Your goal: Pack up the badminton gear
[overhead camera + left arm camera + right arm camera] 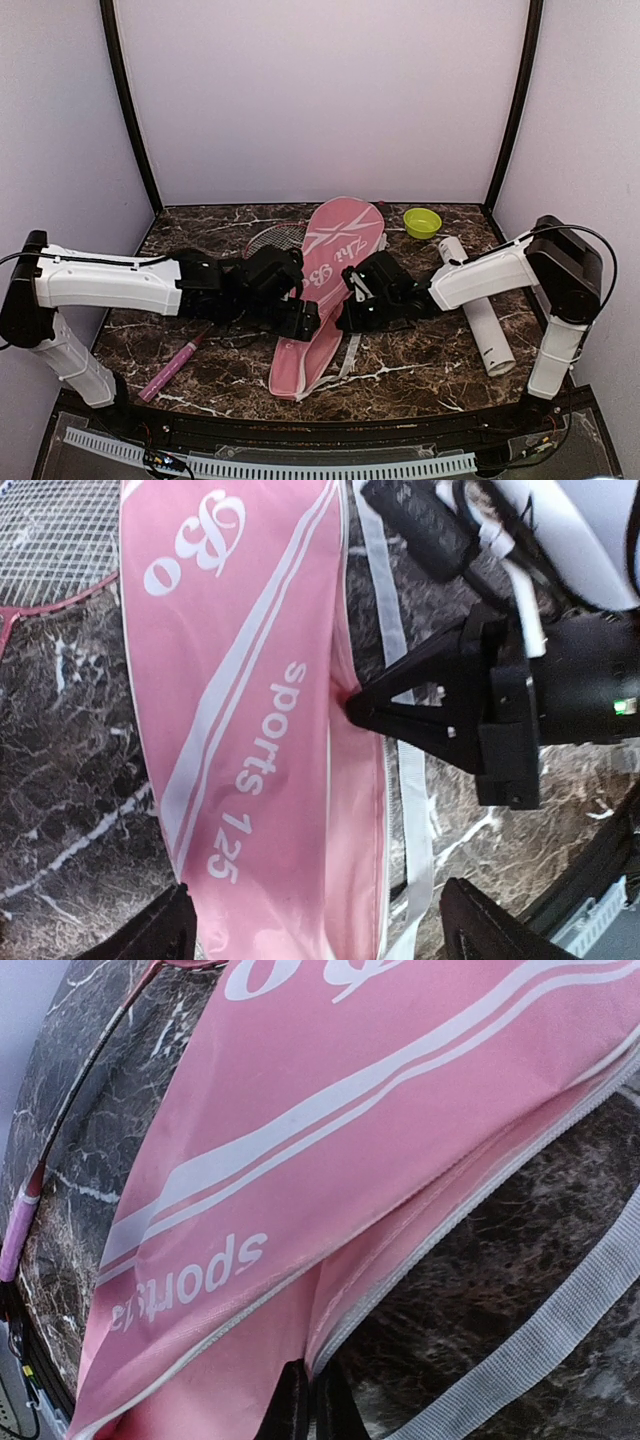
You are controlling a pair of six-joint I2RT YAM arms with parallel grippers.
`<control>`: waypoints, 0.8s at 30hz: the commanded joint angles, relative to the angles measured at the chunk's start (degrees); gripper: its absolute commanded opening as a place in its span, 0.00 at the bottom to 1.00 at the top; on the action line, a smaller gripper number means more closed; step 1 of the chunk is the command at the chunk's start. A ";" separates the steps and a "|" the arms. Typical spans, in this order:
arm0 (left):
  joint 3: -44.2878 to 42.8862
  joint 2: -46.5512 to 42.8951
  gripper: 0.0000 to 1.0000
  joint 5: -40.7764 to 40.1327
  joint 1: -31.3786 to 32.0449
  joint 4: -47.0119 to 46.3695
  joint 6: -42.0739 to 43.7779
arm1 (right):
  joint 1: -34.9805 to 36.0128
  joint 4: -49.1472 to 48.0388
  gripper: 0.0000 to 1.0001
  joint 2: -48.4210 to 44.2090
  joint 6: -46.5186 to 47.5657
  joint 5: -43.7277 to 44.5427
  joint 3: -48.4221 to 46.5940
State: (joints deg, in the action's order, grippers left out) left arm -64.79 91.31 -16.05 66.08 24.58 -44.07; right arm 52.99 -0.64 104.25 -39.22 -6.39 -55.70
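The long pink racket cover (325, 280) lies along the middle of the table. My right gripper (350, 312) is shut on the cover's zip edge (400, 1270), with its fingertips (297, 1405) pinched together on the fabric. In the left wrist view it (400, 708) grips the cover's right edge. My left gripper (303, 318) is open and empty, its jaws straddling the cover's lower part (270, 810). One racket shows, its head (275, 238) partly under the cover and its pink handle (172, 366) at the front left. The tall white tube (480, 315) lies at the right. No shuttlecocks are in view.
A small lime-green bowl (422, 222) stands at the back right. The cover's white strap (412, 780) trails on the marble beside the cover and under my right gripper. The two grippers sit close together over the cover.
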 commanded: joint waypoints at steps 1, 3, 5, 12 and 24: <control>5.24 -6.53 0.84 5.12 -7.73 0.88 4.31 | -2.87 -0.01 0.00 -1.75 1.63 0.59 1.14; 7.70 -8.61 0.78 5.28 -12.86 2.34 4.81 | -4.26 0.35 0.00 -2.17 2.01 0.07 1.67; 10.63 -10.52 0.72 5.43 -18.10 2.01 6.54 | -5.68 0.50 0.00 -2.75 2.34 -0.25 2.49; 15.45 -11.40 0.67 8.70 -33.63 0.41 12.38 | -8.22 1.43 0.04 -4.70 3.35 -1.21 3.59; 15.09 -3.80 0.68 14.55 -38.16 -1.40 18.81 | -9.39 0.14 0.57 -8.55 1.55 -2.48 5.96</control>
State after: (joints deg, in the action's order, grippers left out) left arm -49.67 85.71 -4.40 28.16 23.73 -28.64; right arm 44.10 1.30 98.28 -36.97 -8.14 -50.65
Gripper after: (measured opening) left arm 0.686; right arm 0.534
